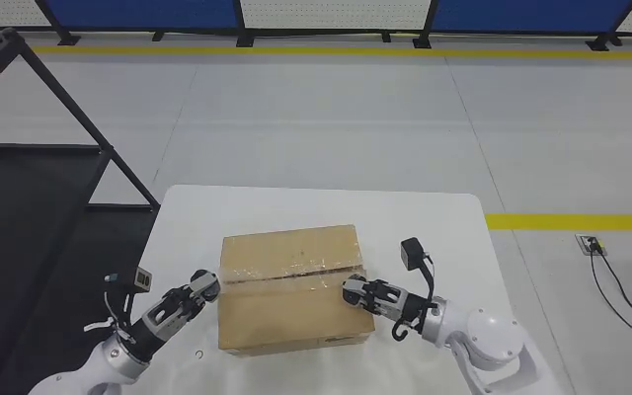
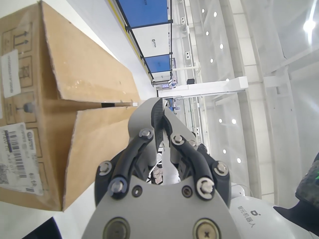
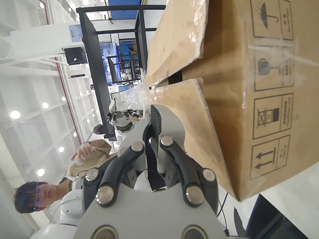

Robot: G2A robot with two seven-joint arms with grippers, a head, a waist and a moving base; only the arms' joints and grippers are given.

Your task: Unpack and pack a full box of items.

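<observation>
Top view shows you the brown cardboard box (image 1: pixel 291 286) closed near the front edge of the white table (image 1: pixel 425 227), nothing unpacked yet, so everything remains, while left gripper (image 1: pixel 204 286) sits pinched empty and right gripper (image 1: pixel 351 290) pinches clear tape at its ends.

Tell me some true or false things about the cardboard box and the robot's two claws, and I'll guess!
1. The box sits on a white table. True.
2. Its top flaps stand wide open. False: they lie nearly flat, with a narrow slit between them.
3. The left claw and the right claw are at opposite ends of the box. True.
4. The left claw holds a toy. False: it is shut with nothing in it.
</observation>
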